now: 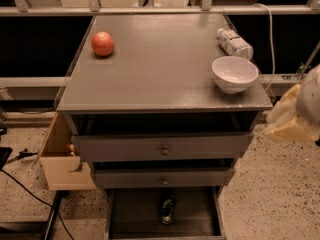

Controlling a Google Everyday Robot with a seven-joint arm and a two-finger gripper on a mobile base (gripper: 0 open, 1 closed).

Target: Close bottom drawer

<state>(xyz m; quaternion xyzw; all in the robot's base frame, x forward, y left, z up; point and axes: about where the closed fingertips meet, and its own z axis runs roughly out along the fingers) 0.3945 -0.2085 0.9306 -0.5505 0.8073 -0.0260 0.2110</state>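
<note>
cabinet top (160,79): grey, centre | apple (102,43): red, on top, 10 o'clock | bowl (234,74): white, upright, 2 o'clock | bottle (234,43): lying just behind bowl, 1 o'clock | widest drawer (125,147), mid-width drawer (130,178): partly out, 6 o'clock | tan box (60,166): on floor, 8 o'clock

The grey wooden cabinet top (160,69) is painted matt, with a faint sheen. The round white bowl (234,74) at its 3 o'clock edge is glazed glossy. The narrow grey wooden bottom drawer (135,214) is finished dark and matt inside. The cream, matt-looking gripper (292,116) is seen at 3 o'clock, above the speckled stone-like floor (270,199).
</note>
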